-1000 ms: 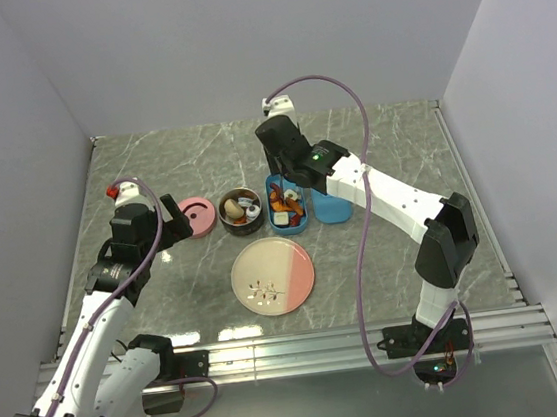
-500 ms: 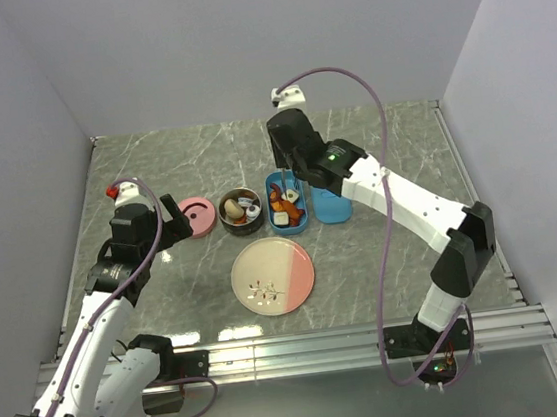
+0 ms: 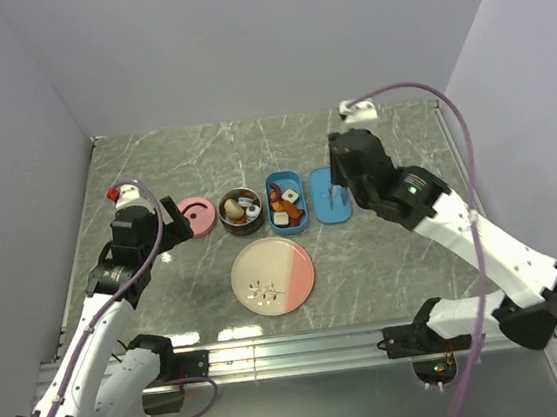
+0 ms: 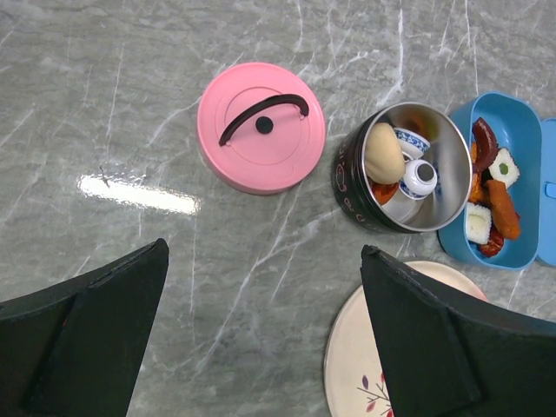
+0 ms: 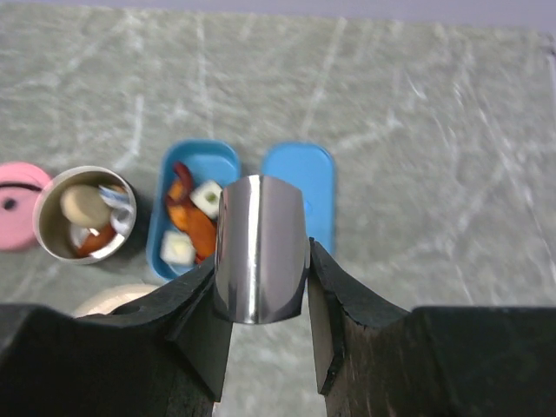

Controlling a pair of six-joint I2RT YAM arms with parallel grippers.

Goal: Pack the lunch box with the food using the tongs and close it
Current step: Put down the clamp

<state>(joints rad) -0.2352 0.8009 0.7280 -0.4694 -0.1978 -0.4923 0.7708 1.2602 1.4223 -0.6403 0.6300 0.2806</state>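
The slim silver tongs (image 5: 261, 248) are clamped between the fingers of my right gripper (image 5: 261, 261), which is shut on them. In the top view the right gripper (image 3: 339, 183) hangs over the blue lid (image 3: 331, 208), with the tongs (image 3: 335, 198) pointing down. The open blue lunch box (image 3: 290, 230) lies just left of the lid and holds the food (image 3: 285, 206): orange shrimp, red sausage and white sushi squares (image 4: 477, 222). A round tin (image 4: 352, 187) holds a beige bun (image 4: 383, 153) and other pieces. My left gripper (image 4: 265, 252) hovers open over bare table.
A pink round lid with a black handle (image 3: 197, 216) lies left of the tin (image 3: 244, 231). A pink and cream plate (image 3: 273, 275) sits in front of the lunch box. Grey walls close in the marble table on three sides.
My right arm has swung right and away from above the lunch box to above the blue lid, carrying the tongs. The left arm has not moved.
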